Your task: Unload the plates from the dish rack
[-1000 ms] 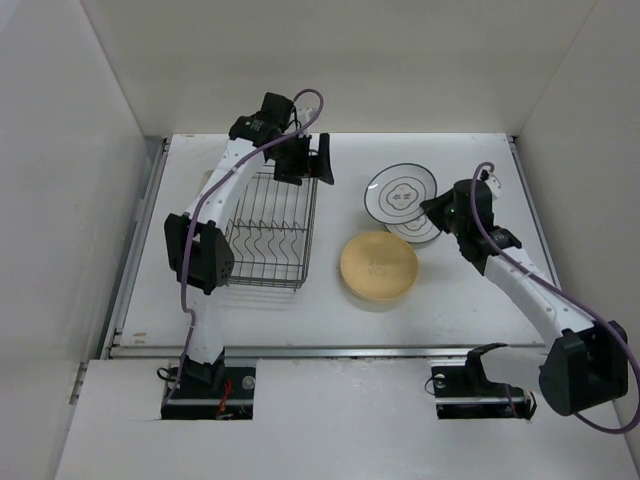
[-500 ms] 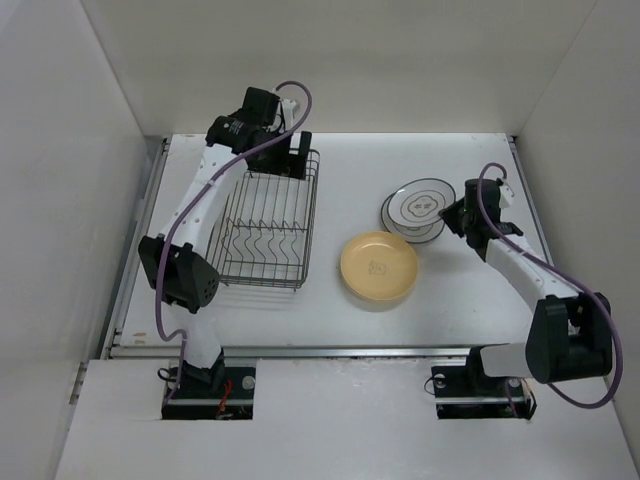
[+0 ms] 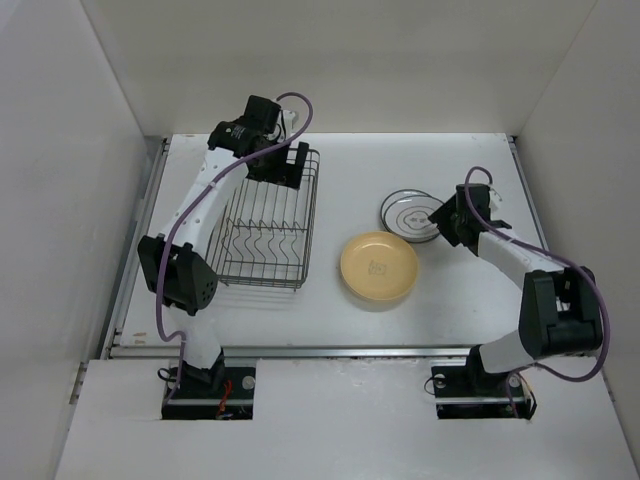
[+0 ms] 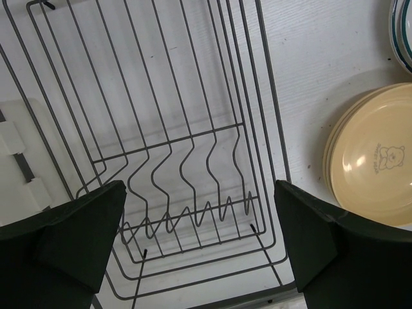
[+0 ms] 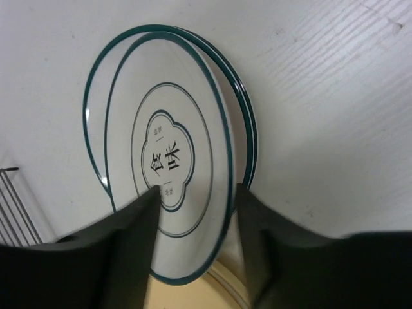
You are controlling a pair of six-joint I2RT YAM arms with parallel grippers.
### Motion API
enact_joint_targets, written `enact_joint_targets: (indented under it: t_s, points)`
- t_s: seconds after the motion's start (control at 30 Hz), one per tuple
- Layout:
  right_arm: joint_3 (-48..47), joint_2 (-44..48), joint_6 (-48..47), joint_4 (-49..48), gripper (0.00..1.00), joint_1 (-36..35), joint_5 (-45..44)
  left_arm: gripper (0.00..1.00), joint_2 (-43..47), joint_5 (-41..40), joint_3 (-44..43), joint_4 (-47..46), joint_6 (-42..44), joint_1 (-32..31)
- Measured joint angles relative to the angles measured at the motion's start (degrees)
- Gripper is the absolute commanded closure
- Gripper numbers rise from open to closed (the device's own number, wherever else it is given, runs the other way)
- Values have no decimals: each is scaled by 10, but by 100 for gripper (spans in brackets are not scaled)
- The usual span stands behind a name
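Note:
The dish rack (image 3: 265, 225) is a dark wire basket with no plates in it; in the left wrist view its wavy slot wires (image 4: 187, 161) are bare. My left gripper (image 3: 284, 165) (image 4: 198, 193) hangs open over the rack's far end. Yellow plates (image 3: 379, 268) (image 4: 380, 161) are stacked right of the rack. Beyond them lie two white plates (image 3: 410, 215) with green rims. My right gripper (image 3: 446, 222) (image 5: 198, 190) straddles the near edge of the top white plate (image 5: 167, 109), its jaws apart, with a gap at the rim. The lower white plate's rim (image 5: 250, 129) shows beside it.
A cream clip (image 4: 16, 161) sits on the rack's side. White walls close in the table at left, right and back. The yellow stack (image 5: 193, 296) lies just below my right fingers. Bare tabletop (image 3: 450, 290) lies right of the yellow plates.
My right gripper lowered the tilted white plate onto the other white plate and opened its jaws. My left arm drew back a little over the rack's far end.

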State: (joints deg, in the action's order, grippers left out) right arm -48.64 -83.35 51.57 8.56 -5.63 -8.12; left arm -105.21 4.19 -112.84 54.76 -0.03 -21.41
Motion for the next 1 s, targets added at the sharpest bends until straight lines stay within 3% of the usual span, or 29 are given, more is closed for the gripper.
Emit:
enact_joint_targets:
  t_s: [0.13, 0.53, 0.7, 0.8, 0.93, 1.0]
  points:
    - [-11, -26, -20, 12, 33, 0, 0, 0, 0, -1, 0, 0, 1, 0]
    - [-88, -99, -68, 72, 33, -2, -17, 0, 0, -1, 0, 0, 2, 0]
    - [-95, -87, -70, 95, 30, -10, -38, 0, 0, -6, 0, 0, 5, 0]
    - [-82, -11, -70, 106, 27, -14, -66, 0, 1, -26, 0, 0, 7, 0]
    - [-66, 167, -80, 120, 3, -17, -128, 0, 14, -77, 16, -7, 8, -1]
    - [-68, 257, -88, 123, 0, -17, -182, 0, 35, -124, 40, -15, 7, -1]
